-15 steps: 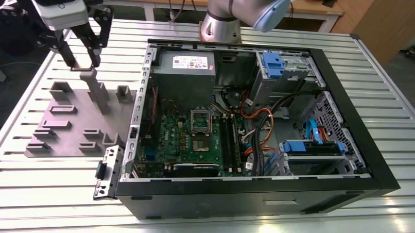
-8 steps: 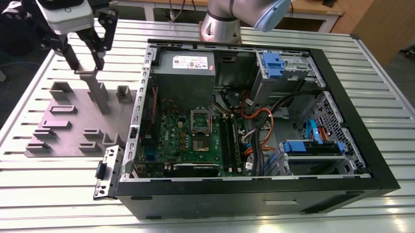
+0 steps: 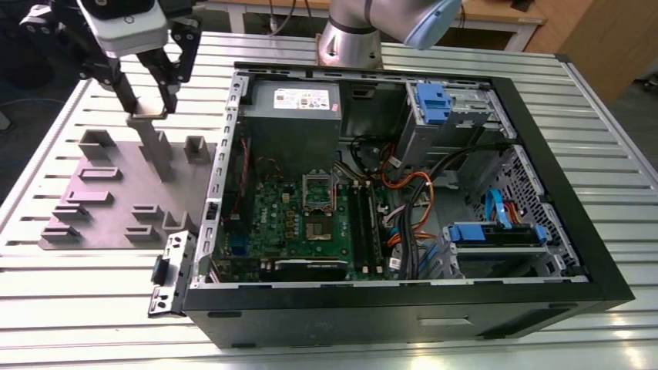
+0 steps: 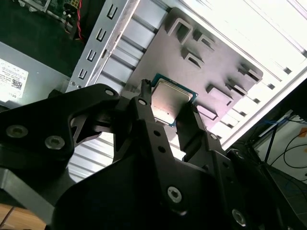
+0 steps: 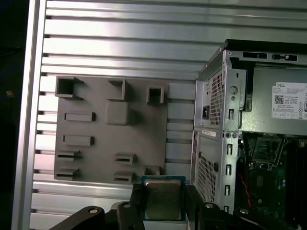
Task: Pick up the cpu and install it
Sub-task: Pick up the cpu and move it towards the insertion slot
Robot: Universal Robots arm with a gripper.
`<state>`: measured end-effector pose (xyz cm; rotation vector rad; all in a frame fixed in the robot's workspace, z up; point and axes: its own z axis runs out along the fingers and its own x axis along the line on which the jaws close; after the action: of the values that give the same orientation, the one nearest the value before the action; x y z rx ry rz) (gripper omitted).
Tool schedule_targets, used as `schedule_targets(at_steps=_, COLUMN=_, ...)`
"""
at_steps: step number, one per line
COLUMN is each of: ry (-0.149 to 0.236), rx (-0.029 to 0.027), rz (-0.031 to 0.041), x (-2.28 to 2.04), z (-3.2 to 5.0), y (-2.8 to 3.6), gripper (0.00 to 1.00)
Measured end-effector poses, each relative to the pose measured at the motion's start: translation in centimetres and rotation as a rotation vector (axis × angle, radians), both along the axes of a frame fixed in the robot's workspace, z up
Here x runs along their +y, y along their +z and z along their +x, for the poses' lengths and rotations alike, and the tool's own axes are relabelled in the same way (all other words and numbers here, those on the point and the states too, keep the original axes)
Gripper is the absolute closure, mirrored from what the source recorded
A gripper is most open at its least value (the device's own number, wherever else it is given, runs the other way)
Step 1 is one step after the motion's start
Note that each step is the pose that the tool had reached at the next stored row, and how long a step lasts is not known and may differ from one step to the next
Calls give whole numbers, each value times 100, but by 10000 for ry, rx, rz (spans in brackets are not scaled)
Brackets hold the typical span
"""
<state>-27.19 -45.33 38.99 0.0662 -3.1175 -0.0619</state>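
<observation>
gripper (image 3: 148,106) pinching the cpu (image 4: 169,101) by its edges (silver top seen in both wrist views), held over the grey fixture plate (image 3: 123,189), open computer case (image 3: 411,316) just beside

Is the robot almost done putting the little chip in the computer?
Not yet, about halfway. Done: the cpu is picked up. In hand: it is pinched between the jaws, over the grey holder plate, outside the computer case. Left: the socket on the motherboard looks empty, so the chip is not installed.
</observation>
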Motion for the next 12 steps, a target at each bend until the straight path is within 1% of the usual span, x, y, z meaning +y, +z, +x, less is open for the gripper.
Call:
schedule_targets(at_steps=4, ry=0, rx=0, rz=0, x=-7, z=58, y=-1, gripper=55)
schedule_targets(at_steps=12, ry=0, rx=1, rz=-1, x=-7, z=65, y=-1, gripper=55)
